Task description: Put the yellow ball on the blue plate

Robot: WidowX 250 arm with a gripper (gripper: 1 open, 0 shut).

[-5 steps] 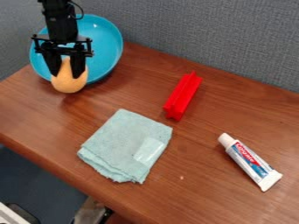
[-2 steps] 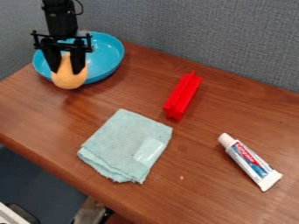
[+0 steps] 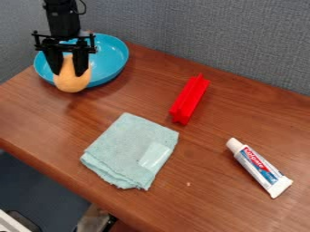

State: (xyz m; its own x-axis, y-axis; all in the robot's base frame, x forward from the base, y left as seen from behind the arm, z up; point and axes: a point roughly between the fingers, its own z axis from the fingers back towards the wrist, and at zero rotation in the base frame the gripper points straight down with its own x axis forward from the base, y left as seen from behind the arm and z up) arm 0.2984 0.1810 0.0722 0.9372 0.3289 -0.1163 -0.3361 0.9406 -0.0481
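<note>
The yellow ball (image 3: 71, 81) is orange-yellow and sits at the near left rim of the blue plate (image 3: 107, 56), a turquoise dish at the table's back left corner. My black gripper (image 3: 68, 65) comes straight down onto the ball, its two fingers on either side of it, shut on the ball. Whether the ball rests on the table or hangs just above it cannot be told. The arm hides part of the plate's left side.
A red rectangular block (image 3: 189, 98) lies mid-table. A pale teal folded cloth (image 3: 130, 150) lies near the front edge. A toothpaste tube (image 3: 259, 167) lies at the front right. The wooden table (image 3: 230, 122) ends close below the cloth.
Between the oldest frame and now the plate looks flatter and less tilted, and the gripper with the ball has shifted slightly. Since 0.4 s ago nothing has moved.
</note>
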